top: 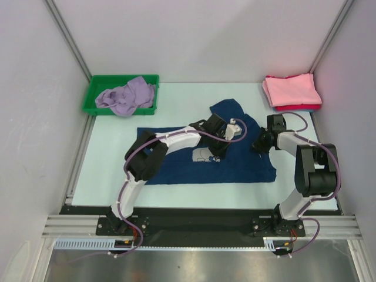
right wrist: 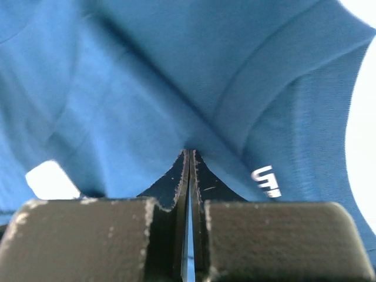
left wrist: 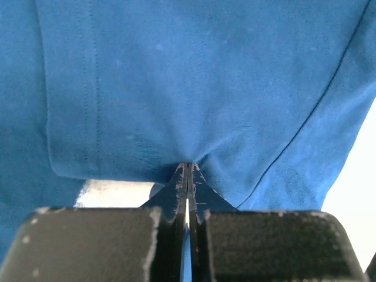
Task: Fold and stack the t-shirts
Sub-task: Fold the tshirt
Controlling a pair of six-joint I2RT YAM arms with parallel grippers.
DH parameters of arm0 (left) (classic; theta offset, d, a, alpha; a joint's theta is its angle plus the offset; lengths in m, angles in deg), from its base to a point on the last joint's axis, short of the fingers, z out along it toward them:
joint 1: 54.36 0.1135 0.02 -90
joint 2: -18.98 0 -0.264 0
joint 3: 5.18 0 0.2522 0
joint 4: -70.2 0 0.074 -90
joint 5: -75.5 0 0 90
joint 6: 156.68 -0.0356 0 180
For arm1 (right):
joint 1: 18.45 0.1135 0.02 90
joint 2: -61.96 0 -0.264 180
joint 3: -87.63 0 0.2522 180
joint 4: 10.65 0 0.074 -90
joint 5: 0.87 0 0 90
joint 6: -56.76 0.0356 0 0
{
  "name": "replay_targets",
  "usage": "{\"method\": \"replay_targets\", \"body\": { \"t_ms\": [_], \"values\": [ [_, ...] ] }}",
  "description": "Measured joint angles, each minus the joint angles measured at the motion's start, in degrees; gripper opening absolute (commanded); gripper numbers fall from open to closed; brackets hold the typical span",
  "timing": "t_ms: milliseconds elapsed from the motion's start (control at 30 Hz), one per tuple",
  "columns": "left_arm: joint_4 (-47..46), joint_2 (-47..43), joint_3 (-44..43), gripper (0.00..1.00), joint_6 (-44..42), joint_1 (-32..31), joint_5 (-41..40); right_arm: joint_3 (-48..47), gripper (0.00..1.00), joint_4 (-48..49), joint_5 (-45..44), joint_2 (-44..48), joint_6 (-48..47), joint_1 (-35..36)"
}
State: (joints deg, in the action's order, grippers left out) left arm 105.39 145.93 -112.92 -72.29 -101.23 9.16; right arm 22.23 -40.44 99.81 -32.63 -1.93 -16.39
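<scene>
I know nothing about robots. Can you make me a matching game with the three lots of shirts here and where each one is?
Things:
1 navy t-shirt
2 lavender t-shirt
3 pink t-shirts

Places:
A folded pile, far right corner
B crumpled in the green bin
C spread mid-table, pinched by the left gripper and the right gripper

Pairs: 1-C, 2-B, 3-A

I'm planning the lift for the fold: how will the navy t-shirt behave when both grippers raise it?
Probably floppy: the navy t-shirt puckers into creases where the left gripper and right gripper pinch it. Likely light, being thin knit. The flat rest would probably sag.
</scene>
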Motion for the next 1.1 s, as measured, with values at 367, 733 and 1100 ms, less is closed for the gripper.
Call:
{"method": "replay_targets", "body": {
  "t_ms": [367, 733, 1100],
  "values": [
    [-0.28, 0.0, 0.2, 0.12, -0.81, 4.04, -3.89, -0.02, 0.0, 0.24, -1.44, -1.51, -0.02, -0.83],
    [3.65, -3.26, -0.02, 0.24, -3.56, 4.63, -4.02, -3.45, 0.05, -4.83, -4.44, 0.0, -2.84, -1.25],
    [10.23, -38.05, 24.3, 0.56, -13.07, 10.14, -9.18, 1.99, 0.53, -15.5, -13.94, 22.95, -0.92, -5.57]
  ]
}}
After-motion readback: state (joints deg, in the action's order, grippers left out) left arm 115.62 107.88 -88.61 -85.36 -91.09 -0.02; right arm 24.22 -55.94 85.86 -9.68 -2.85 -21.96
